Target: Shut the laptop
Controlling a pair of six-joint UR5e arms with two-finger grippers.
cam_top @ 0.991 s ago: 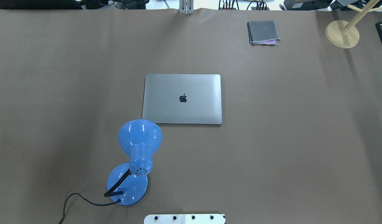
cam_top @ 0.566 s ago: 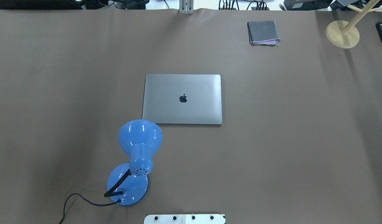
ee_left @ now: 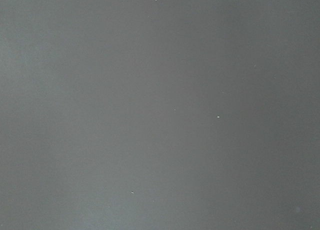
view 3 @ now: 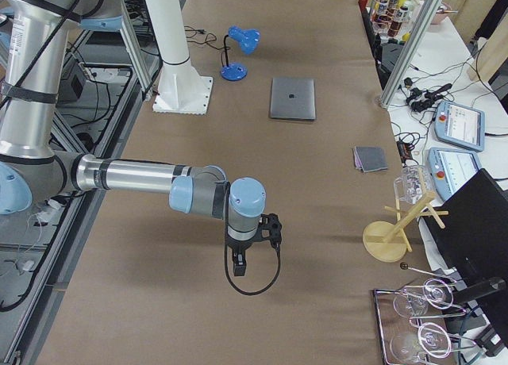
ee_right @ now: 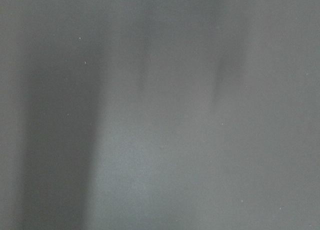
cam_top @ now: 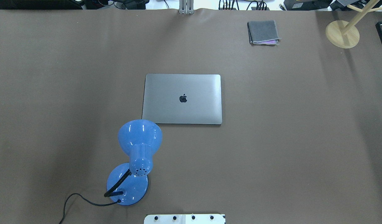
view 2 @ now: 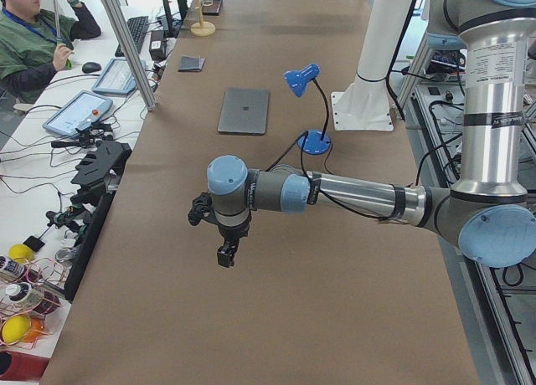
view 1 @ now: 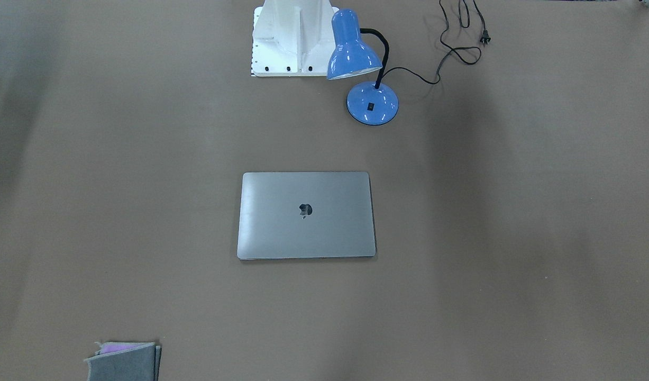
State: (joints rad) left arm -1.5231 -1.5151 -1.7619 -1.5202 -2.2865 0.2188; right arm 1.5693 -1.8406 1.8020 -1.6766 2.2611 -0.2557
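Surface: brown table, roomy.
Laptop: laptop lies flat mid-table, lid fully down, logo up.
Lamp: blue lamp at the laptop's 7 o'clock, overhead view.
Left: left gripper hangs well clear of the laptop; can't tell how open, but holding nothing.
Right: right gripper same deal, can't tell how open, but empty.

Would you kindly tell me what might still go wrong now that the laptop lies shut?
The laptop is already shut, so further pressing may only strain it. The blue lamp stands between the robot's base and the laptop; an arm reaching in might tip it. The lamp's cord lies loose on the table and might snag.
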